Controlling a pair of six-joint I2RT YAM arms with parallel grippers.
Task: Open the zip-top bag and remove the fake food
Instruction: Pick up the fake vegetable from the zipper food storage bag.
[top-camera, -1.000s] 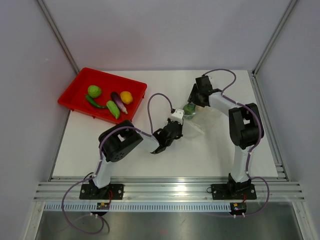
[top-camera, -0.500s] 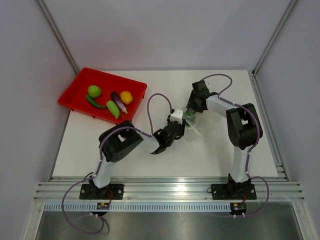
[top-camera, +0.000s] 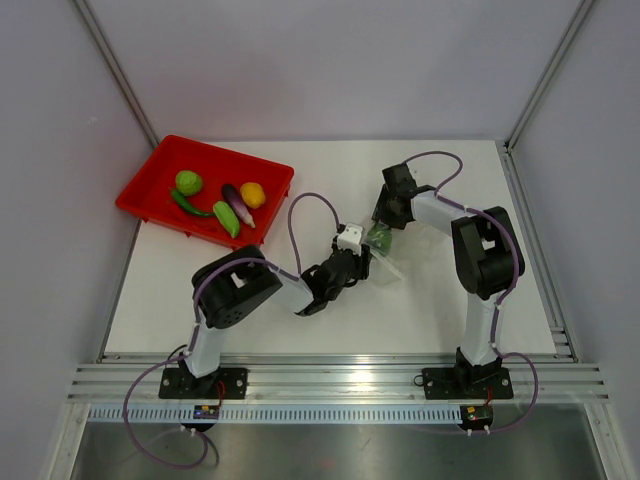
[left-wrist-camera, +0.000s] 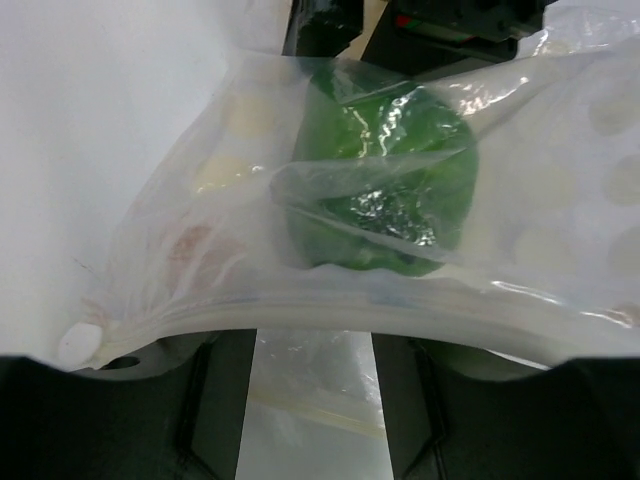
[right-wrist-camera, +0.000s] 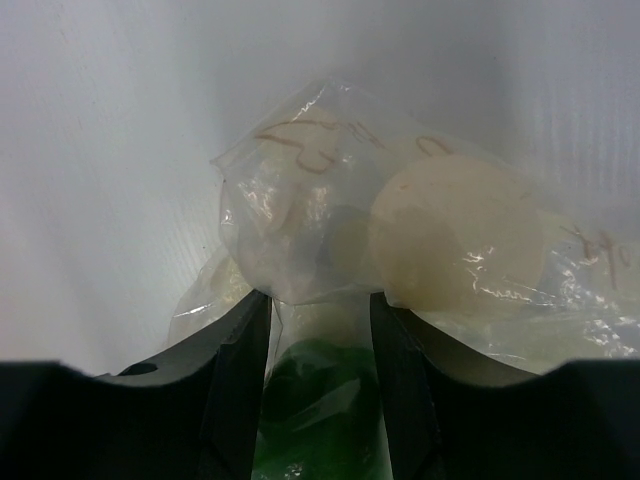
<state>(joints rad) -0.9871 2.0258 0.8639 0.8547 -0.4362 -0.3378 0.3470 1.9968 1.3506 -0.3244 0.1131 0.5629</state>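
Note:
The clear zip-top bag (top-camera: 384, 256) lies mid-table between both arms with one green piece of fake food (top-camera: 378, 238) inside. My left gripper (top-camera: 362, 254) sits at the bag's zip edge. In the left wrist view its jaws (left-wrist-camera: 310, 345) stand open, with the zip rim (left-wrist-camera: 300, 312) draped across them and the green piece (left-wrist-camera: 385, 190) beyond. My right gripper (top-camera: 384, 222) comes in from the far side. In its wrist view the right gripper (right-wrist-camera: 320, 310) is part open at the bag (right-wrist-camera: 300, 200), the green piece (right-wrist-camera: 320, 410) showing between the fingers through the film.
A red tray (top-camera: 205, 160) at the back left holds a round green piece (top-camera: 188, 182), a green chili (top-camera: 190, 205), a purple piece (top-camera: 238, 203), a yellow one (top-camera: 253, 194) and another green piece (top-camera: 226, 218). Enclosure walls ring the table.
My left jaws have opened and let go of the bag's edge. The right gripper has brought the bag slightly lower and nearer the left gripper.

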